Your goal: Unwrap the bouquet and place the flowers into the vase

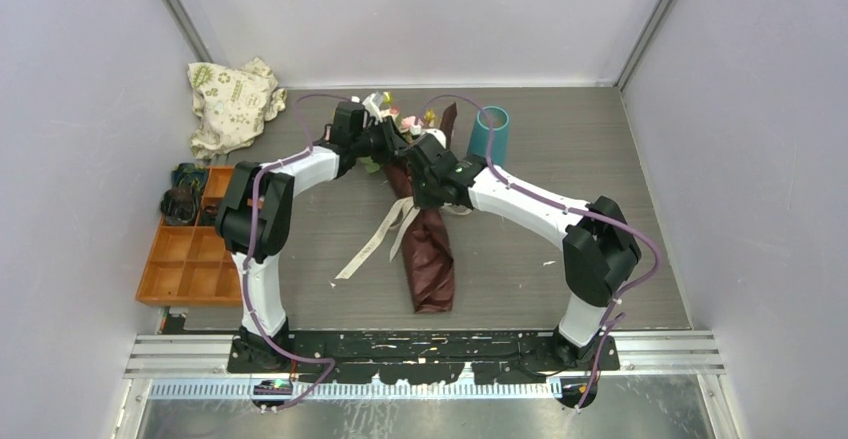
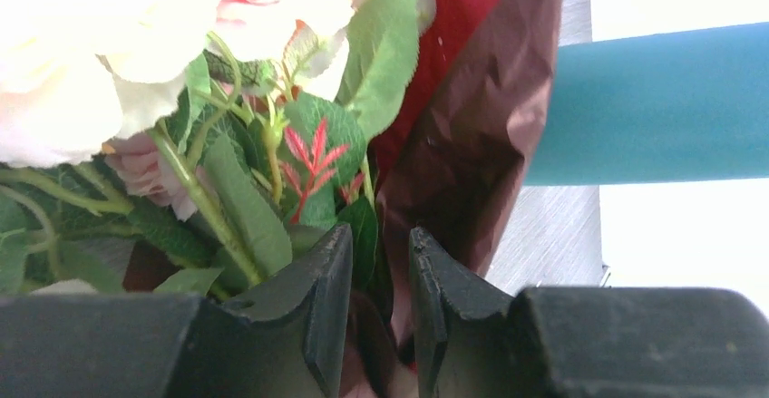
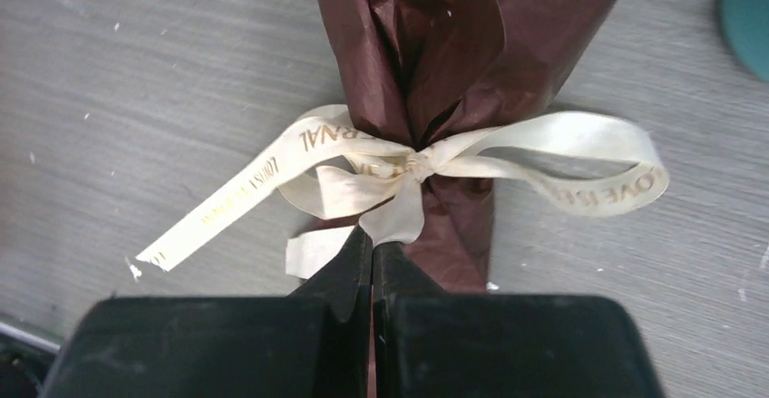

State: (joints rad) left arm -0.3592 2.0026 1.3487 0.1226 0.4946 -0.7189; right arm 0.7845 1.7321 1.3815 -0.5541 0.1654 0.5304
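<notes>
Top: bouquet (image 1: 430,259) lies mid-counter (image 1: 600,159), heads next to upright vase (image 1: 492,137); left wrist: left gripper (image 2: 381,235) nearly closed, straddling wrap (image 2: 472,117) beside leaves (image 2: 245,208); right wrist: right gripper (image 3: 374,244) clenched on ribbon (image 3: 562,135) tail just below the bow (image 3: 408,167).

Left wrist view crops the vase's (image 2: 653,103) end.

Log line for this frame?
phase: untying | left fingers: straddle wrapping paper, grip unclear | right fingers: shut on tail of tied ribbon | vase: no flowers
</notes>
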